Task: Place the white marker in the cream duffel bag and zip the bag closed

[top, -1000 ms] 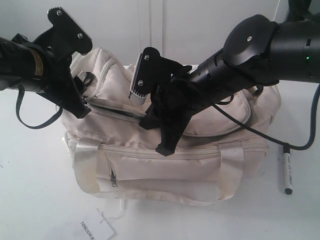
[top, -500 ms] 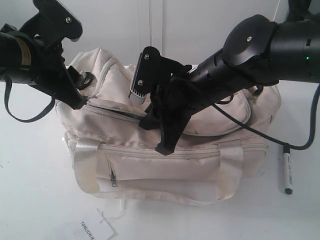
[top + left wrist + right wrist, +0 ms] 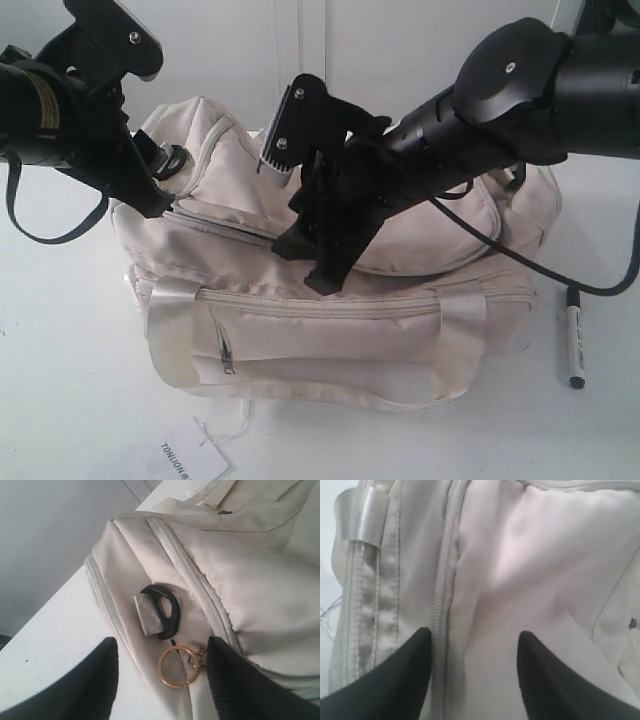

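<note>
The cream duffel bag [image 3: 330,330] stands mid-table, with a thin dark gap along its top zip [image 3: 225,222]. Away from both grippers, the white marker [image 3: 574,345] lies on the table right of the bag. My left gripper [image 3: 155,195] is open at the bag's left end. In the left wrist view its fingers straddle [image 3: 162,642] the gold ring pull [image 3: 176,666], with the ring near one finger and a black D-ring [image 3: 167,611] beyond. My right gripper [image 3: 303,268] hangs open over the top flap, and its wrist view [image 3: 472,636] has only cream fabric and a zip line [image 3: 441,600] between the fingers.
A paper tag [image 3: 188,462] on a thread lies on the white table in front of the bag. Shiny straps [image 3: 170,335] run down the bag's front beside the front zip pocket [image 3: 228,350]. A black cable [image 3: 520,265] trails from the right arm across the bag.
My left arm has risen and drawn back to the left at the bag's end. The right gripper has lifted slightly over the top flap. The marker has not moved.
</note>
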Robot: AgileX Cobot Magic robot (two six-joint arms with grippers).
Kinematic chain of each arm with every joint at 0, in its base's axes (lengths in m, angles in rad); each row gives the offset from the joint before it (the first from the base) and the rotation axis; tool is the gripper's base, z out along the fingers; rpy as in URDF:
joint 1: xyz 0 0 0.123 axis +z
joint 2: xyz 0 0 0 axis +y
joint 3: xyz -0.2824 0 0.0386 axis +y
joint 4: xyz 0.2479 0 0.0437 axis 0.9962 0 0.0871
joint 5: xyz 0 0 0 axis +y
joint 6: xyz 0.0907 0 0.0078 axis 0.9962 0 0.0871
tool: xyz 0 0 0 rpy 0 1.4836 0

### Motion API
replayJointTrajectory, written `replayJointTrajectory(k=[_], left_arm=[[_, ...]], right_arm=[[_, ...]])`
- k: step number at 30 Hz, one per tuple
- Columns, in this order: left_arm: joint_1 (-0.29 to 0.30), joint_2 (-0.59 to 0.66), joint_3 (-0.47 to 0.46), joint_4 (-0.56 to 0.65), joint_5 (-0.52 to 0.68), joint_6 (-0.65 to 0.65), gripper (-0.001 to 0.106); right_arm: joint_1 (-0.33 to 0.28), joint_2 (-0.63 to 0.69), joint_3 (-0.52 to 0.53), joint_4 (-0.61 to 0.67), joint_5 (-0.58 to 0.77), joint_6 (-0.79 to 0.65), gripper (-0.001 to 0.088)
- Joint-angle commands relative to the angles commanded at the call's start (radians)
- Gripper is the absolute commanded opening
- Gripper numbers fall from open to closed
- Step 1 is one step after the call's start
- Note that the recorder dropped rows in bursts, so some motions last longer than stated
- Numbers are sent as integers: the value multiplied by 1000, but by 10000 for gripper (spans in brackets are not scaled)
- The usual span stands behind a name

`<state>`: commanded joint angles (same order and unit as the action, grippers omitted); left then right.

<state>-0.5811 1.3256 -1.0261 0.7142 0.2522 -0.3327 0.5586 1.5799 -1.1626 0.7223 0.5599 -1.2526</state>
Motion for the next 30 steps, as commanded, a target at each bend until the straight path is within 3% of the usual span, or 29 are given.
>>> replayJointTrajectory(k=[4,12,19,27,30], left_arm=[[0,0,0,-2,0,0,579],[0,0,0,-60,2,0,579],[-1,0,0,-73,-2,0,579],[-2,0,0,-110,-44,55,579],[-11,0,0,-131,-50,99,579]], right_arm=[[-2,-44,0,-43,7,83,501],[-2,-89,-2,-369,131,478,477],[-2,-102,-2,-420,231,548,319],[-2,-112,-2,-420,244,572,7],[-2,-112,-2,-420,248,606,0]])
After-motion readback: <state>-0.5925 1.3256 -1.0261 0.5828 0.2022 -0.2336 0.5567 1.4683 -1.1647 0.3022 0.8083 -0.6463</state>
